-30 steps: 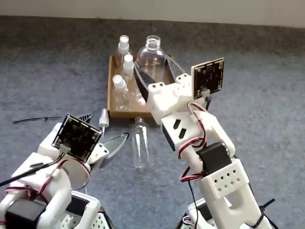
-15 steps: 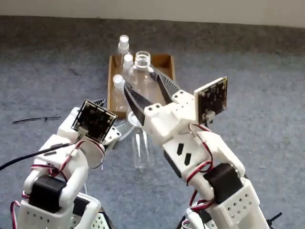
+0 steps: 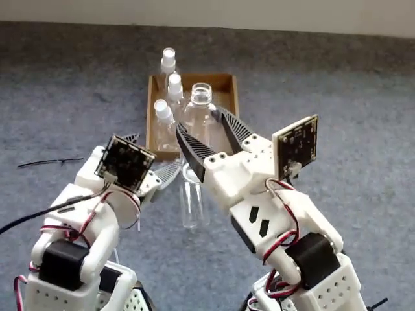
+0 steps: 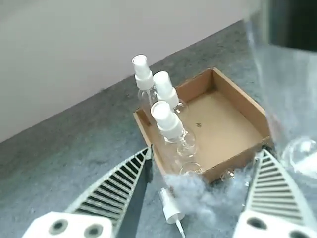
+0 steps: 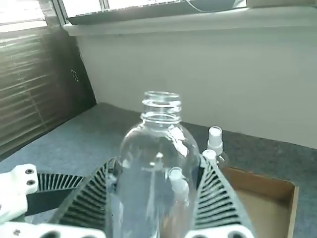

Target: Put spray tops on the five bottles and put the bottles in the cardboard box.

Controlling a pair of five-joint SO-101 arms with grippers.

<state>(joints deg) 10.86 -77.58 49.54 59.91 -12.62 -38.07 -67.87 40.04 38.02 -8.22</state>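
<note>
Open bottle (image 3: 201, 103) is gripped upright by right gripper (image 3: 202, 124), drawn back to the box's (image 3: 225, 83) near edge (three capped bottles (image 4: 166, 119) along its left side). Left gripper (image 4: 204, 163) is spread wide over loose spray top (image 4: 171, 206), shifted a little toward the box.

carpeted office-type rm: grey carpet (image 3: 65, 97), blinds (image 5: 29, 84), white wall (image 5: 223, 74).
</note>
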